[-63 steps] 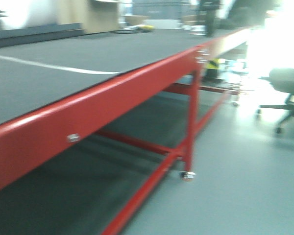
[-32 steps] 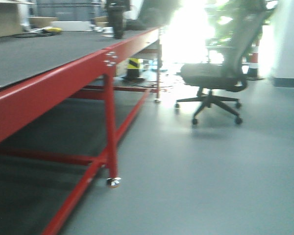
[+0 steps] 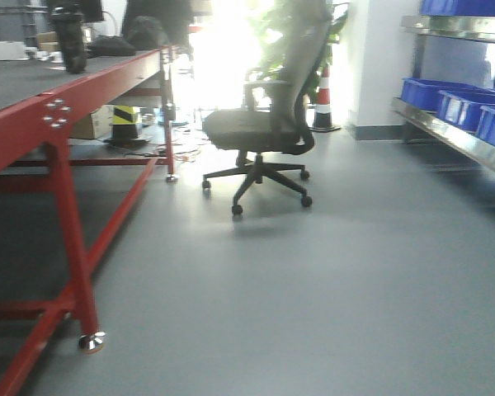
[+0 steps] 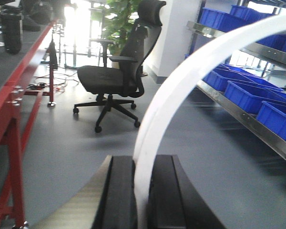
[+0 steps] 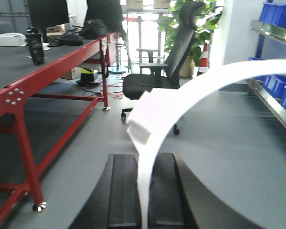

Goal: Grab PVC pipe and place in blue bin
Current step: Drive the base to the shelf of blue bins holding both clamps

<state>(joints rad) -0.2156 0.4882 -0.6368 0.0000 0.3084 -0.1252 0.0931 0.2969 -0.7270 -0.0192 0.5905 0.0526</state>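
A white curved PVC pipe [image 4: 181,81] rises from between the black jaws of my left gripper [image 4: 143,162], which is shut on it, and arcs off to the upper right. In the right wrist view a white curved pipe [image 5: 190,90] with a short stub end stands the same way in my right gripper [image 5: 144,160], also shut on it. I cannot tell whether the two views show the same pipe. Blue bins [image 3: 458,103] sit on a metal shelf at the right, and appear as blue bins [image 4: 248,93] and blue bins [image 5: 276,83] in the wrist views. Neither gripper shows in the front view.
A red-framed table [image 3: 58,124] with a dark top runs along the left. A black office chair [image 3: 260,132] stands on the grey floor ahead, with a traffic cone [image 3: 322,103] and a plant behind it. The metal shelf [image 3: 458,136] lines the right wall.
The front view has swung right, away from the red table top. The office chair has come to the middle and the shelf of blue bins has come into view.
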